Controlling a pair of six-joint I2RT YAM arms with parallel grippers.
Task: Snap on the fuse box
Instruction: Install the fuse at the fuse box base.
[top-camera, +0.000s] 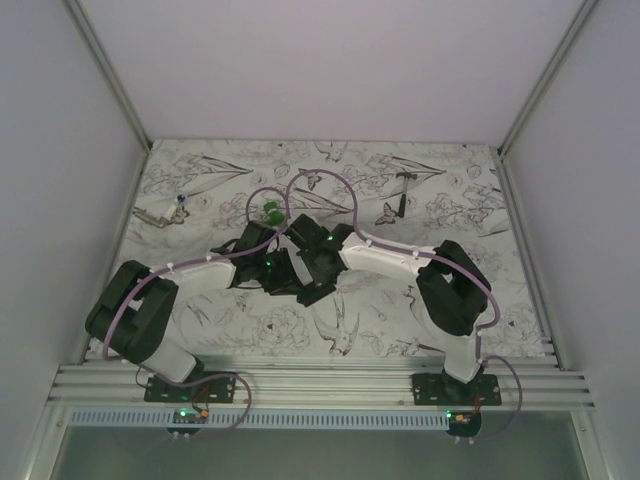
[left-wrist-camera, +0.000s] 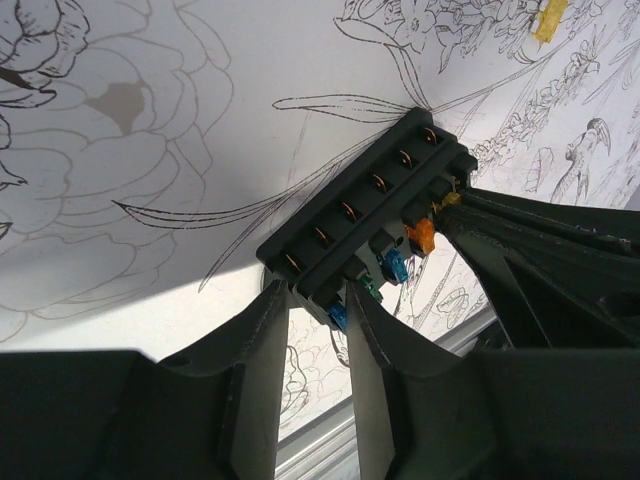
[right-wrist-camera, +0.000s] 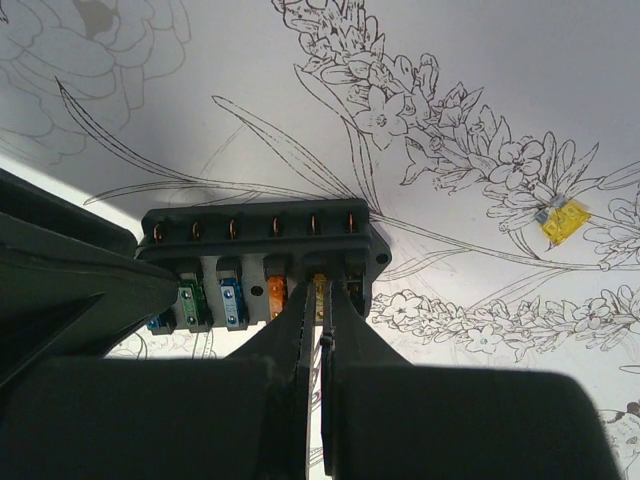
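Note:
The black fuse box (left-wrist-camera: 365, 215) rests on the patterned table, with a row of metal tabs on top and blue, green, orange and yellow fuses along its side. My left gripper (left-wrist-camera: 318, 296) is shut on its near end, beside a blue fuse. My right gripper (right-wrist-camera: 322, 290) is shut on a yellow fuse (right-wrist-camera: 321, 284) seated in the fuse box (right-wrist-camera: 262, 240) near its right end. In the top view the left gripper (top-camera: 272, 262) and right gripper (top-camera: 308, 264) meet at mid table and hide part of the box.
A small green piece (top-camera: 270, 212) lies just behind the grippers. A dark hammer-shaped tool (top-camera: 404, 190) lies at the back right, and a small tool (top-camera: 160, 214) at the far left. A loose yellow fuse (right-wrist-camera: 565, 221) lies on the cloth to the right.

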